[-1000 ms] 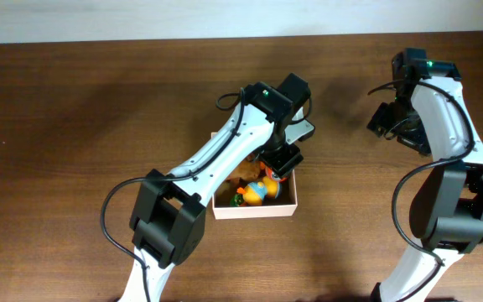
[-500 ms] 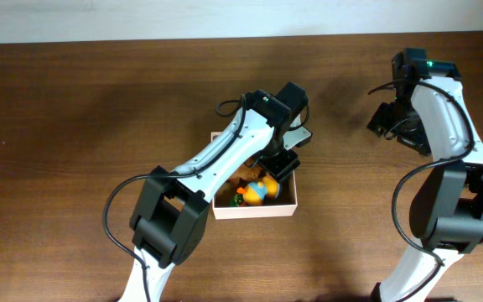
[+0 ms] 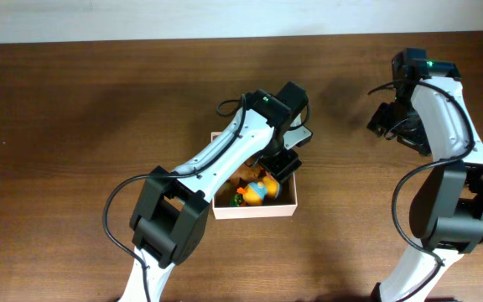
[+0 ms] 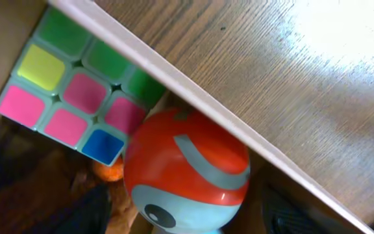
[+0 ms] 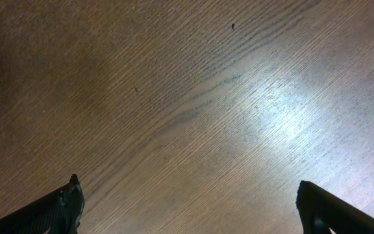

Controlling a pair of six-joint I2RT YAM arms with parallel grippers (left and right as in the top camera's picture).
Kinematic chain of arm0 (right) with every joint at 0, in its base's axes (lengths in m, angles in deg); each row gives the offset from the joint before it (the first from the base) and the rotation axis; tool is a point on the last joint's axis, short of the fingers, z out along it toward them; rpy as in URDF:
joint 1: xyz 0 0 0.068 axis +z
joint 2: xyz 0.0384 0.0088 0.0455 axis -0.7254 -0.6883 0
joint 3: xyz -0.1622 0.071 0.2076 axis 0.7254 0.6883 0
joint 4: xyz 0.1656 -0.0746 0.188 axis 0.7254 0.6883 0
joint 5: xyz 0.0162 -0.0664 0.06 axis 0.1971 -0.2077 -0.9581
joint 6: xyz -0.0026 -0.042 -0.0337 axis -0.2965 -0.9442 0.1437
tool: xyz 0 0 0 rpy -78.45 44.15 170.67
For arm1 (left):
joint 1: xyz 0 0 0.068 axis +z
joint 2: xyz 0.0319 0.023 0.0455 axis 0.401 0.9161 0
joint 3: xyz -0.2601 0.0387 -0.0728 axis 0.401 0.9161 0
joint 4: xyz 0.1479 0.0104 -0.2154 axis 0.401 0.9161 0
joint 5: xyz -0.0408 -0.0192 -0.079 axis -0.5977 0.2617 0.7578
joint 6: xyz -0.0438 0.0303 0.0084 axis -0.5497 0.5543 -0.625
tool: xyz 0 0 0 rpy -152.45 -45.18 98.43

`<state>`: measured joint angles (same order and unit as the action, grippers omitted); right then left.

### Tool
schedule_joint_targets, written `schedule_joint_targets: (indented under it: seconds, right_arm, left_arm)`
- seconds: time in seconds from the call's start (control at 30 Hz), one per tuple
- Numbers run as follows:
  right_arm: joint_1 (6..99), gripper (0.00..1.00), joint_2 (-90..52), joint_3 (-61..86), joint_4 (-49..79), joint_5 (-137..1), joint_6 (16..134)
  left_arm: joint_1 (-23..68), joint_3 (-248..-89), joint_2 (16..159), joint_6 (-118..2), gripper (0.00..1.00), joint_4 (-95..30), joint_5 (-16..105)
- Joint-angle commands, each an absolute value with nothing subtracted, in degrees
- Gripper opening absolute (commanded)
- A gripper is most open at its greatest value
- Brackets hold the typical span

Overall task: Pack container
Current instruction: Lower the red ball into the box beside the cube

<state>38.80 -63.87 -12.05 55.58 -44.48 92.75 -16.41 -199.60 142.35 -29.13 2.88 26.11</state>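
Note:
The container [image 3: 254, 211], a shallow white-walled box, sits mid-table with toys inside. In the left wrist view its white wall [image 4: 239, 133] runs diagonally. Inside lie a pastel puzzle cube [image 4: 70, 97] and a round red and light-blue toy [image 4: 187, 172]. My left gripper [image 3: 279, 164] is down at the box's far right corner. Its fingers [image 4: 187, 218] stand either side of the red and blue toy with small gaps, open. A yellow, orange and blue toy [image 3: 254, 191] shows in the overhead view. My right gripper [image 3: 390, 126] is open and empty over bare wood [image 5: 190, 208].
The brown wooden table [image 3: 74, 126] stretches round the box. A pale wall strip [image 3: 141, 17] runs along the far edge. Both arms' lower links rise from the near edge.
My left gripper shifted slightly toward the box over the last second and is still moving slowly. The right arm has not moved.

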Motion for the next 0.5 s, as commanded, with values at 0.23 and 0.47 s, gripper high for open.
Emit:
schedule_joint_targets:
  seconds: [0.23,0.47]
  right_arm:
    - [38.60,0.99,-63.62,-12.07,55.62,-44.20,93.27]
    - [38.60,0.99,-63.62,-12.07,55.62,-44.20,93.27]
  left_arm:
    - [-15.99,-198.55,142.66,-28.63,0.74,2.29,25.93]
    - [-15.99,-196.59,142.66,-28.63,0.74,1.88,25.91]
